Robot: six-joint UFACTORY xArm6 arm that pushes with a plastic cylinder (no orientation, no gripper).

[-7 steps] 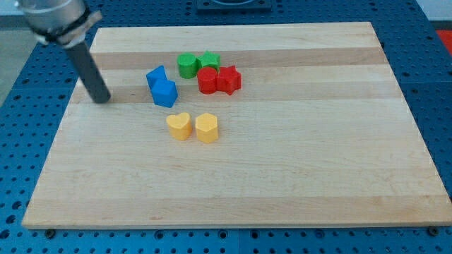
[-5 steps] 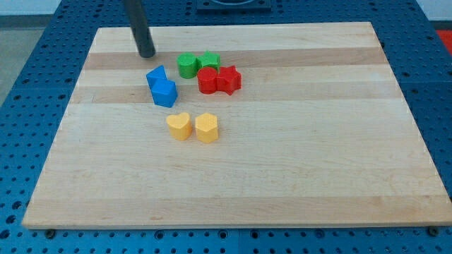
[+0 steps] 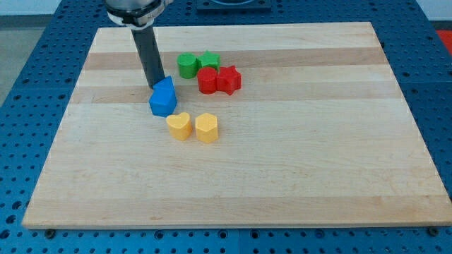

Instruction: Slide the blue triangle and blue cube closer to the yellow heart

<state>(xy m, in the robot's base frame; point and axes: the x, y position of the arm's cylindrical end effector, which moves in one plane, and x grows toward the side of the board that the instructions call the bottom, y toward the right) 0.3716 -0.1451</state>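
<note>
Quick headcount on the bench [image 3: 296, 176]: two yellow blocks, the yellow heart [image 3: 179, 126] and another yellow block [image 3: 206, 128]; two green, one round-ish green block [image 3: 186, 65] and a second green block [image 3: 210, 61]; two red, a red block [image 3: 207, 80] plus a red star [image 3: 229, 79]. Two blue blocks show.
</note>
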